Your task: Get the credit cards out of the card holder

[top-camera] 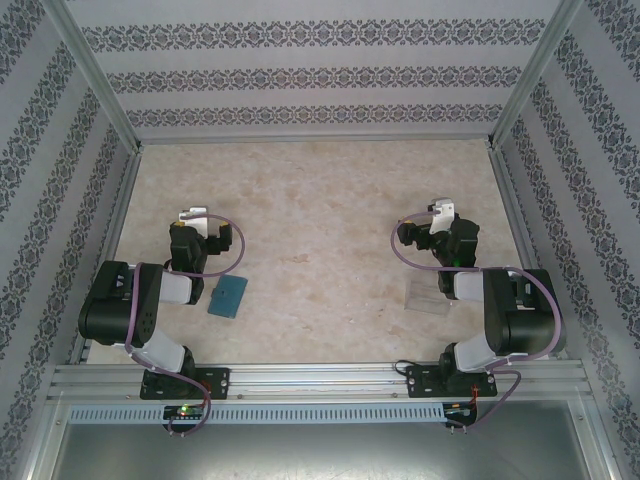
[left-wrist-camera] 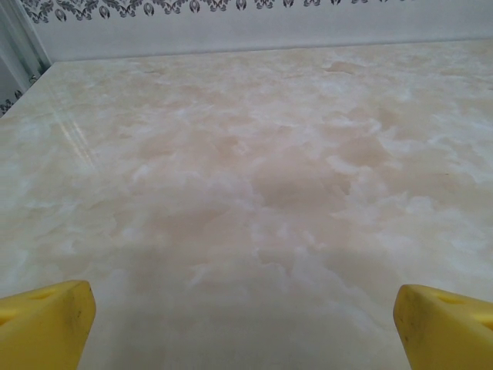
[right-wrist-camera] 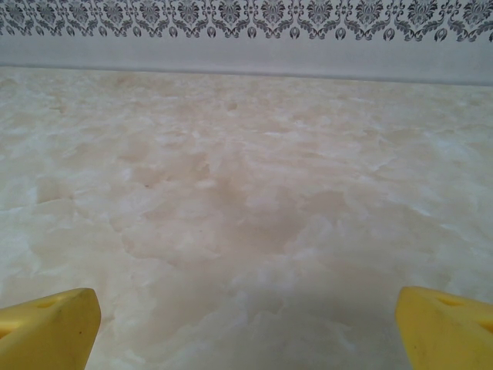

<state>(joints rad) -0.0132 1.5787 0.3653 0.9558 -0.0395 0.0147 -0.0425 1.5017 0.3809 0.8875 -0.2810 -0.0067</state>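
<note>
The card holder (top-camera: 228, 297) is a small teal wallet lying flat and closed on the table, just right of the left arm and nearer the bases than its gripper. A pale item (top-camera: 427, 297) lies flat on the table left of the right arm; I cannot tell what it is, or whether it is one piece or more. My left gripper (top-camera: 193, 214) (left-wrist-camera: 246, 331) points toward the back wall and is open, its yellow fingertips (left-wrist-camera: 46, 324) wide apart over bare table. My right gripper (top-camera: 440, 208) (right-wrist-camera: 246, 331) is open the same way, with nothing between its fingertips (right-wrist-camera: 443, 327).
The marbled beige table (top-camera: 320, 230) is enclosed by patterned walls at the back (top-camera: 320, 80) and both sides. A metal rail (top-camera: 320, 380) carrying the arm bases runs along the near edge. Purple cables loop beside each wrist.
</note>
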